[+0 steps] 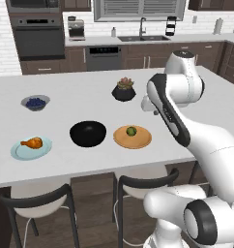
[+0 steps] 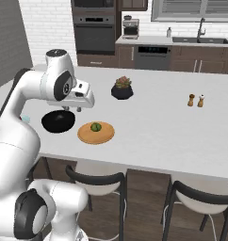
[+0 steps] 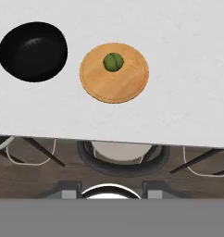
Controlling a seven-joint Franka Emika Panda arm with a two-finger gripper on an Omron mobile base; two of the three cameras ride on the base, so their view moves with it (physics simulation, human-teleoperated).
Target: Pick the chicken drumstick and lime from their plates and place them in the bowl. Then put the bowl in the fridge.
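Lime [image 3: 113,62]: on the wooden plate [image 3: 125,88] beside the black bowl [image 3: 33,51], counter [image 3: 188,69]. Lies below and forward of the raised claw [image 2: 71,109] (jaw state indiscernible).

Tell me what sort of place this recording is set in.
A rendered home kitchen, it seems: a wall oven, a sink with faucet beside a coffee machine, and a white island counter with stools.
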